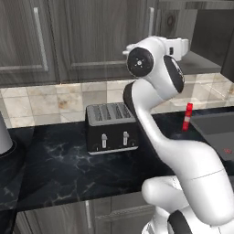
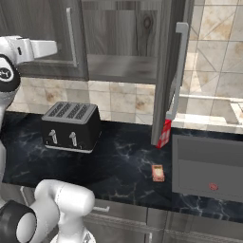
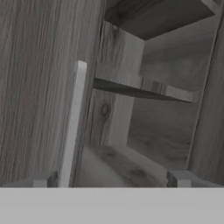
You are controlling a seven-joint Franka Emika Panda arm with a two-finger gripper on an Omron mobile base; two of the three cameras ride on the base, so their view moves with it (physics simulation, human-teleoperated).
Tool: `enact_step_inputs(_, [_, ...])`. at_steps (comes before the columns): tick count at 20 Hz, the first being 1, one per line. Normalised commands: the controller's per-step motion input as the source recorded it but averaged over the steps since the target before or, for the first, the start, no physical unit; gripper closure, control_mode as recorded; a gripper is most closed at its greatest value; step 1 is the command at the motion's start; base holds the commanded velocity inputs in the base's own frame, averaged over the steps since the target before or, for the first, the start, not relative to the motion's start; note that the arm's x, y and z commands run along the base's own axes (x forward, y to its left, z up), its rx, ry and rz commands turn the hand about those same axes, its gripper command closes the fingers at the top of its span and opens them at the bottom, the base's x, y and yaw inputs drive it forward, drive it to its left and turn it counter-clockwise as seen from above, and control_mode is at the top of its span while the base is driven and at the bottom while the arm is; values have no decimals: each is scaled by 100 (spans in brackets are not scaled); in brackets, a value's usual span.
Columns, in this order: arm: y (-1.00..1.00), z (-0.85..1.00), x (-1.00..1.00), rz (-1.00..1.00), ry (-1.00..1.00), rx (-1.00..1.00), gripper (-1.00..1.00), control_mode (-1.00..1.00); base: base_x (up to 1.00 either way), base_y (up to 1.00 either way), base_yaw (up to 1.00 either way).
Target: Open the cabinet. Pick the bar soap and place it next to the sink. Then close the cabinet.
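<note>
The cabinet [image 2: 118, 28] has its right door [image 2: 163, 71] swung wide open, edge-on to the right base view, while its left door [image 2: 42, 33] is shut. The bar soap [image 2: 158, 172] lies flat on the black countertop just left of the sink [image 2: 209, 163]. My gripper [image 3: 111, 179] is raised in front of the cabinet, open, with nothing between its fingertips [image 3: 43, 178]. It faces the left door's silver handle [image 3: 73, 122] and the bare shelf [image 3: 144, 92] inside. The hand [image 2: 47, 47] is far above and left of the soap; it also shows as the hand [image 1: 179, 45].
A black toaster [image 2: 71, 126] stands on the countertop [image 2: 118, 166] below my hand. A slim red-and-white bottle [image 2: 164, 133] stands behind the open door's lower edge, close to the sink's far left corner. Base cabinets run along the counter's front.
</note>
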Motion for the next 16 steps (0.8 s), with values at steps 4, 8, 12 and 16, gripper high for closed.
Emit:
enact_step_inputs(4, [-16,10,-87,3,0,3,-100,-100,0,0,0])
enact_step_inputs(8, [-43,0,-82,5,0,1,-100,-100,0,0,0])
enact_step_inputs(12, [-61,0,-72,17,0,0,-100,-100,0,0,0])
enact_step_inputs(16, [-45,0,-71,32,0,1,-100,-100,0,0,0])
